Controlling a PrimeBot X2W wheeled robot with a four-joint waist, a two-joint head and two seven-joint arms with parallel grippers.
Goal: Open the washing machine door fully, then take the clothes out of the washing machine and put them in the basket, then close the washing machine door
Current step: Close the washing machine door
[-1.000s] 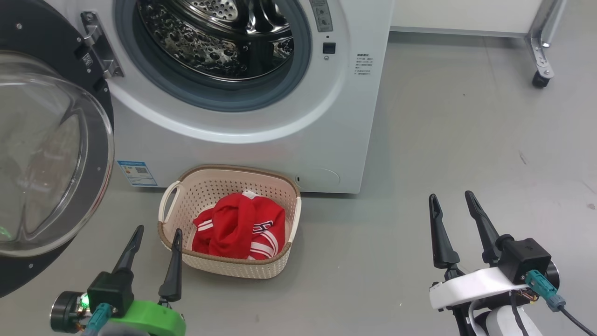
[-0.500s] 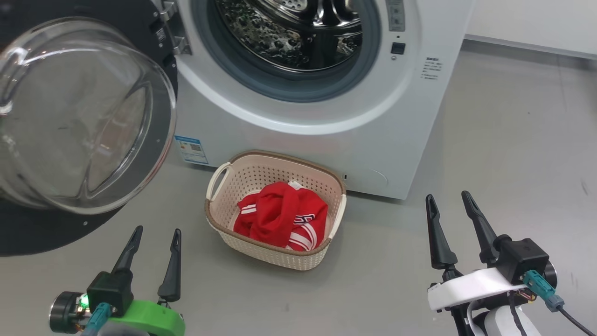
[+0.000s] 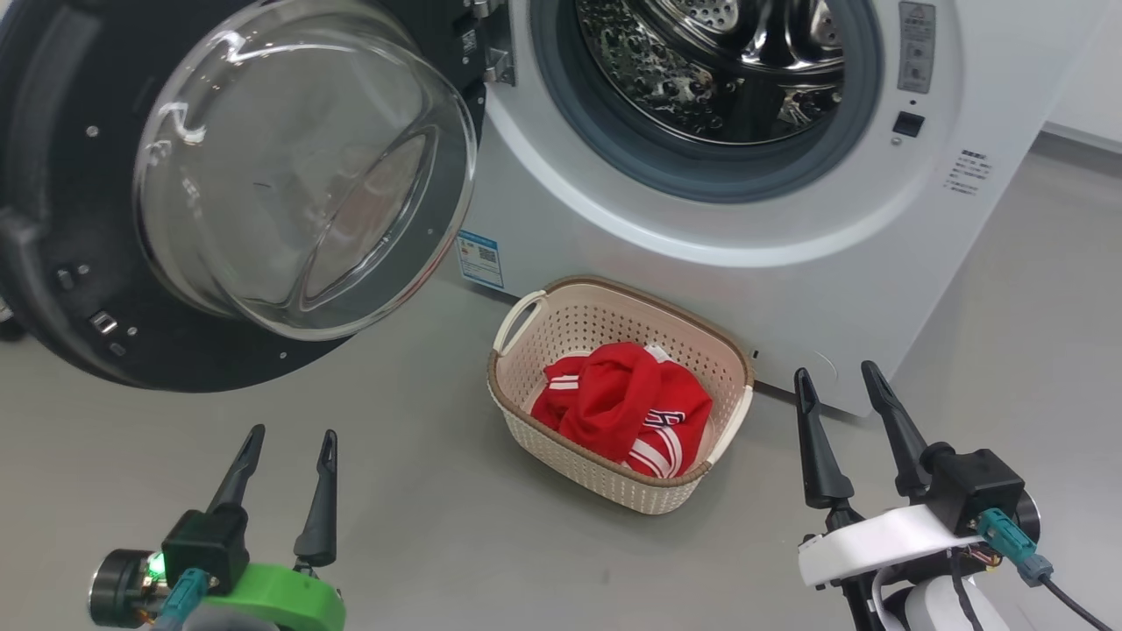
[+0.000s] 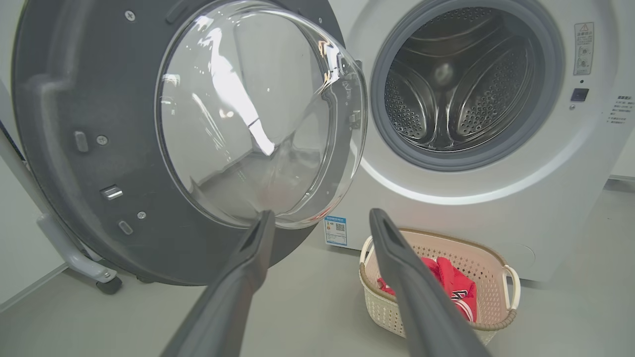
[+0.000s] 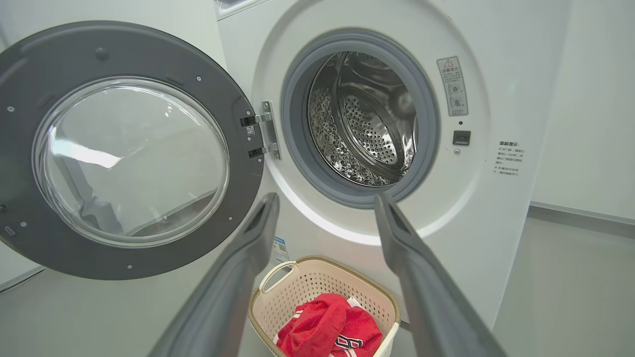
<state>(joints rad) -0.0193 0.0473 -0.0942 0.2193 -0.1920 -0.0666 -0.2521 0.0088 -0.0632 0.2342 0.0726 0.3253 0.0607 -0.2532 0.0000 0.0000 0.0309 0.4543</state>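
Left pincer (image 3: 293, 432) gapes empty — its wrist view adds a castor (image 4: 109, 286).

You have a smooth, matte grey floor (image 3: 421, 543) in front of you, evenly lit, with only soft shadows on it. At the far right, a plain white wall (image 5: 590, 99) meets the floor along a grey skirting strip (image 5: 580, 214). At your left, a pale metal frame leg (image 4: 74, 258) stands on a black caster (image 4: 109, 286).

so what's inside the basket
The red clothes lie bunched in the basket, white stripes showing. They cover most of its floor, so anything beneath them cannot be seen.
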